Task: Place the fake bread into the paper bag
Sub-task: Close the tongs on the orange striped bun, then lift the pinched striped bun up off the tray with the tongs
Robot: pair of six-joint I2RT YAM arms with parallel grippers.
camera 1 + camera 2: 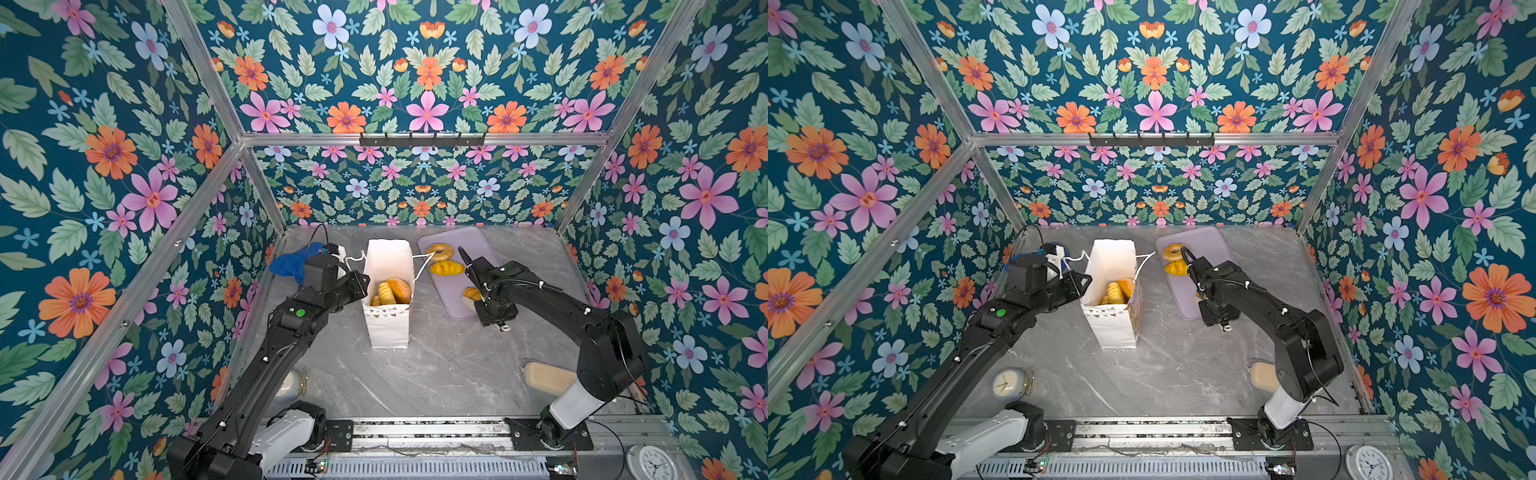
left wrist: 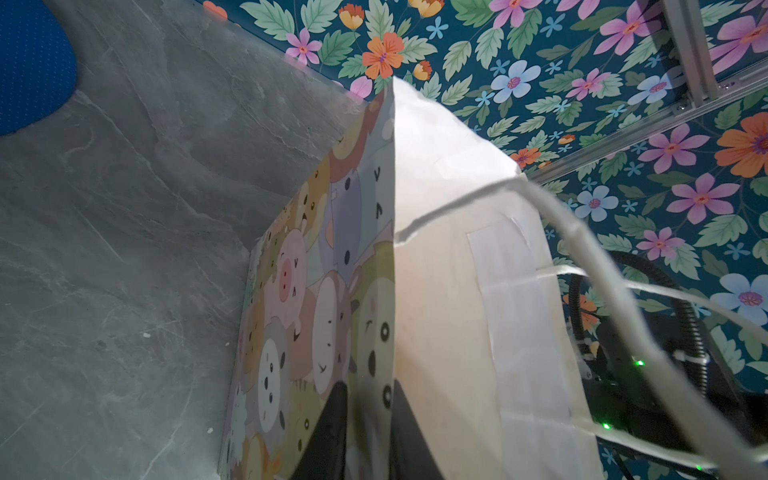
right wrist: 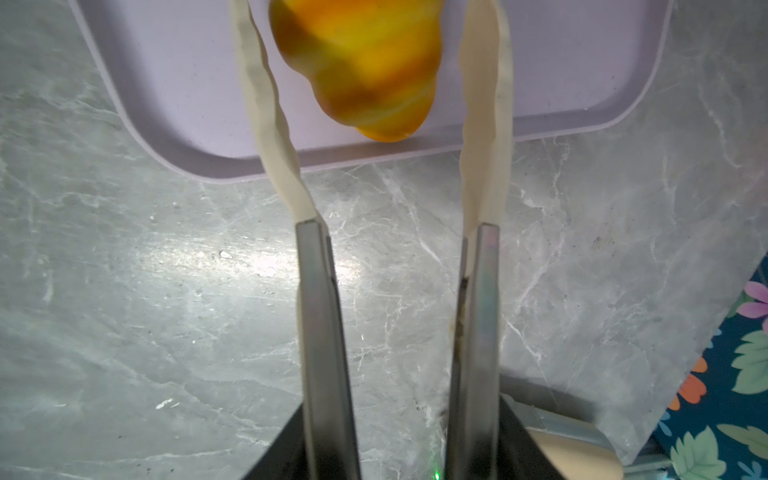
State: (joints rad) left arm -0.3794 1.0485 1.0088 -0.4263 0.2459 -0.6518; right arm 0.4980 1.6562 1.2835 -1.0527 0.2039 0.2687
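Observation:
The white paper bag [image 1: 386, 324] [image 1: 1115, 328] stands upright mid-table, and several pieces of fake bread [image 1: 392, 291] [image 1: 1117, 291] lie inside it. My left gripper [image 1: 360, 283] [image 2: 365, 386] is shut on the bag's left wall at the rim. On the lilac tray [image 1: 469, 241] lie a ring bagel [image 1: 439, 251], a long loaf [image 1: 446, 268] and a croissant [image 1: 471, 294] [image 3: 365, 62]. My right gripper [image 1: 474, 300] [image 3: 370, 12] is open just above the tray. Its pale fingers [image 3: 266, 104] stand on either side of the croissant with gaps.
A blue cloth [image 1: 291, 264] lies left of the bag behind the left arm. A flat pale-beige oblong [image 1: 544, 376] sits by the right arm's base. A round clock [image 1: 1007, 384] is at front left, and a white clock [image 1: 650, 461] at front right.

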